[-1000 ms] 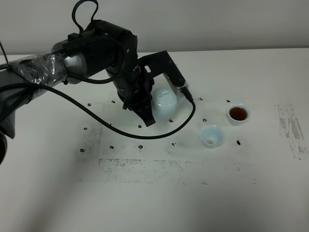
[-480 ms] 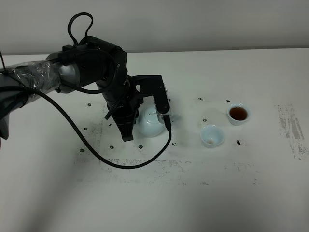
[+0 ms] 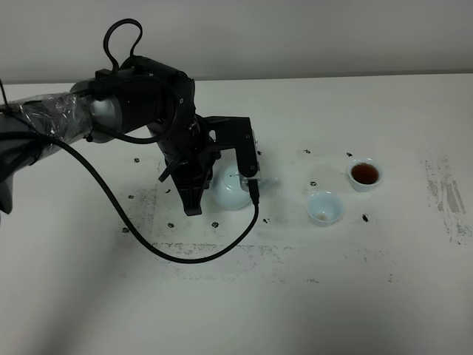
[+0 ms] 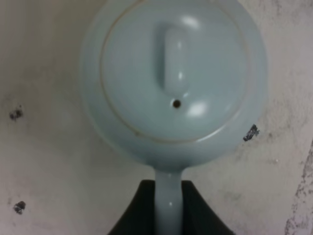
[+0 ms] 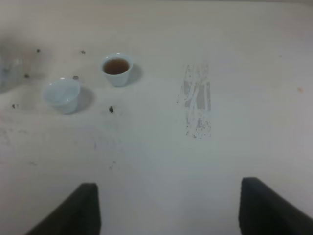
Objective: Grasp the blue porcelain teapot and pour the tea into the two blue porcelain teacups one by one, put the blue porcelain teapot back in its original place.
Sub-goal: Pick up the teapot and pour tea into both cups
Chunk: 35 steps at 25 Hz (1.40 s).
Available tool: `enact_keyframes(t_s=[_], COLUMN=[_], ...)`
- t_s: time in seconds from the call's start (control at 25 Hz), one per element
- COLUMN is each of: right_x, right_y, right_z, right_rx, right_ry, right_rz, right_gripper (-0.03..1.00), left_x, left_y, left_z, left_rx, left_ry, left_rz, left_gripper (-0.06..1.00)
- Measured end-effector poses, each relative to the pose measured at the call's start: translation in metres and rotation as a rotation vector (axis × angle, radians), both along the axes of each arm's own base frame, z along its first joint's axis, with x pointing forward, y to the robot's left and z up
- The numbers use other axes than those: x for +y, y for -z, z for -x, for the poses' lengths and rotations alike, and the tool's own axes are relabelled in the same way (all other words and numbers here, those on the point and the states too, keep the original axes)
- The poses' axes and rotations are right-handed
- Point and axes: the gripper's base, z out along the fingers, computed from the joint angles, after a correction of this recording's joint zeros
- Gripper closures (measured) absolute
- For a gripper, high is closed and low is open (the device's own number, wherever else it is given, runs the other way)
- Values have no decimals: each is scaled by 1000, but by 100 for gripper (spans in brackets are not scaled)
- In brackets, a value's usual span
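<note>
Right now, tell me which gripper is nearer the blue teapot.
Left. The left gripper is shut on the teapot at its loop handle; the right gripper hangs open well away, on the near side of the teacups, outside the high view.

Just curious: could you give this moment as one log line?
teapot: upright, handle in shut left gripper | far teacup: tea | near teacup: almost empty | right gripper: open, idle
</note>
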Motion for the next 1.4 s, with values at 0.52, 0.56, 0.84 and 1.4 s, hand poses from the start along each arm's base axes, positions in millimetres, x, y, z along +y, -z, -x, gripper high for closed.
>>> enact_keyframes(t_s=[0.52, 0.56, 0.84, 1.4], right_x=[0, 0, 0, 0], right_y=[0, 0, 0, 0], right_z=[0, 0, 0, 0], right_rx=[0, 0, 0, 0], right_ry=[0, 0, 0, 0], right_rz=[0, 0, 0, 0], right_gripper=[39, 39, 39, 39], left_x=[-3, -4, -8, -26], left_y=[-14, -15, -18, -23], left_z=[-3, -4, -11, -10], left_rx=[-87, -104, -233, -359], left_ry=[91, 114, 297, 498], left_rz=[39, 39, 33, 31], left_gripper=[89, 89, 89, 89])
